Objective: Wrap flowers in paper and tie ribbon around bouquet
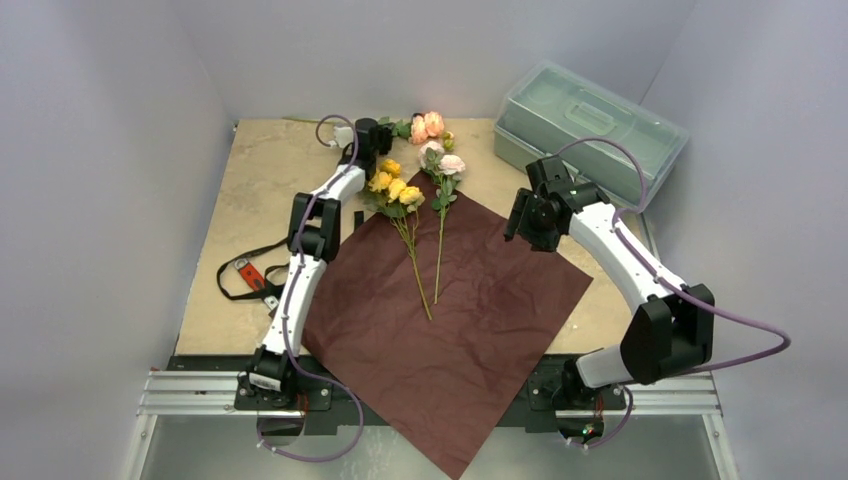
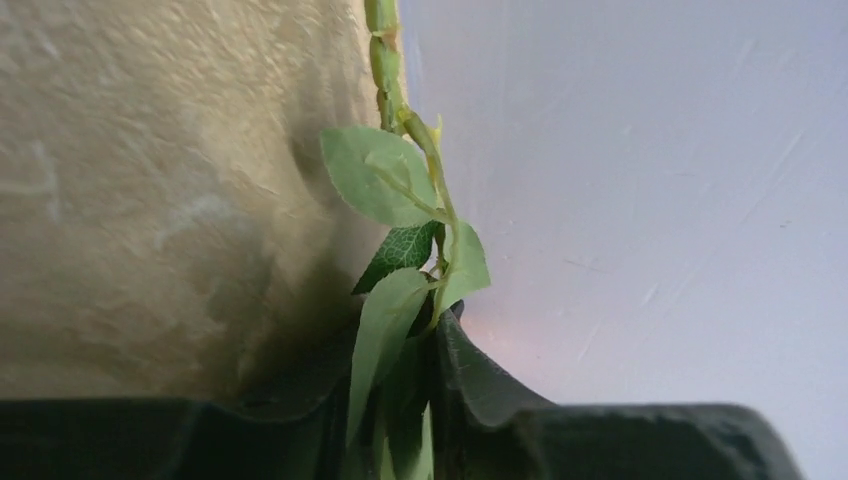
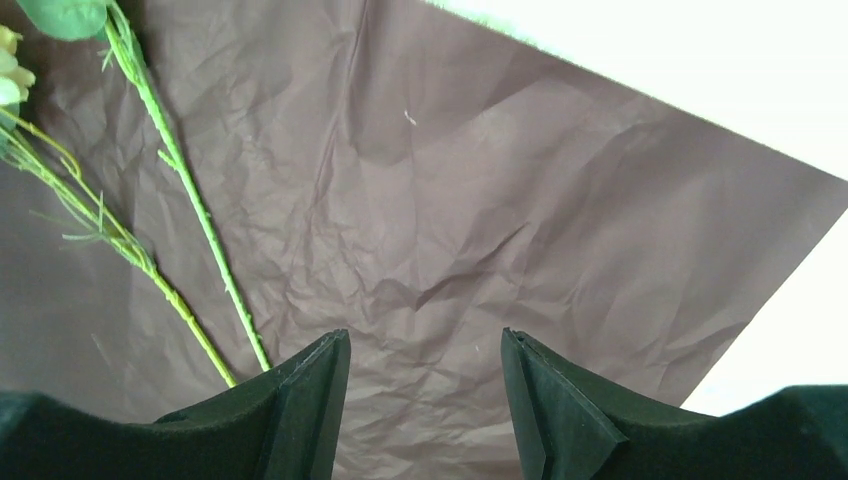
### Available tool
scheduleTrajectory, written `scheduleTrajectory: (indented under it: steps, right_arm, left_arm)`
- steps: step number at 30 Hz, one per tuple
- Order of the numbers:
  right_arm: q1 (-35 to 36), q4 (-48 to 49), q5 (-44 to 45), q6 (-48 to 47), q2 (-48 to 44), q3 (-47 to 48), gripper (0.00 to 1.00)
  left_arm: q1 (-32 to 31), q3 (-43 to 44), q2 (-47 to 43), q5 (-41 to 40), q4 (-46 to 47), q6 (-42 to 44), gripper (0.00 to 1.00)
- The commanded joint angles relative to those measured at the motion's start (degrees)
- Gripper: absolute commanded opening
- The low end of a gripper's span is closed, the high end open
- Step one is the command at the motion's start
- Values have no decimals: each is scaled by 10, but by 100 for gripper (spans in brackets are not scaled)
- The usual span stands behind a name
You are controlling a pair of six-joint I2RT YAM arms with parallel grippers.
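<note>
1. The paper (image 1: 470, 320) lies flat on the desk (image 1: 250, 190), turned corner-on like a diamond, with its near corner hanging off the front edge. My guess is that lets the stems run down the diagonal, so the sides can fold over into a cone later.
2. Two of the flowers are on it: a yellow spray (image 1: 395, 190) and a pink spray (image 1: 445, 165). Their heads sit at the far corner and the stems meet near the middle. That makes sense, since the blooms end up outside the wrap.
3. A third spray (image 1: 428, 125) lies off the paper at the far edge of the desk. The left pincer (image 1: 375, 133) is on it. In the wrist view the fingers are close together with the leafy stem squeezed between them, so I read it as clamped on the stem. Gripping the stem rather than the heads keeps the blooms from getting crushed.
4. The right pincer (image 3: 425, 400) hovers over the right half of the sheet with its fingers apart and nothing between them. It's probably parked clear, or ready to pin the paper down.
5. The ribbon (image 1: 232, 283) is looped on the desk left of the paper, apart from it. There's something red beside it, but I can't tell what. Tying looks a long way off.
6. Next, I'd say the third spray needs laying beside the other two without snagging that thin sheet.
</note>
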Motion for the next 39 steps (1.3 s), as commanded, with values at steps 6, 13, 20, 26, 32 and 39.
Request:
scheduleTrajectory:
  steps: [6, 13, 20, 26, 32, 39]
  right_arm:
    - [-19, 2, 26, -17, 48, 75, 65]
    - [-19, 18, -10, -23, 51, 85, 62]
    - [-19, 42, -32, -46, 17, 89, 58]
    - [-19, 50, -54, -58, -34, 98, 58]
    - [-19, 92, -104, -58, -96, 94, 63]
    - [-19, 56, -201, -15, -84, 203, 66]
  left_arm:
    - [20, 23, 39, -18, 75, -8, 0]
    - [37, -24, -36, -10, 162, 67, 0]
    - [53, -140, -199, 73, 170, 213, 0]
    - [48, -182, -332, 101, 78, 420, 0]
    - [-1, -279, -495, 77, 51, 697, 0]
    - [-99, -475, -684, 45, 110, 979, 0]
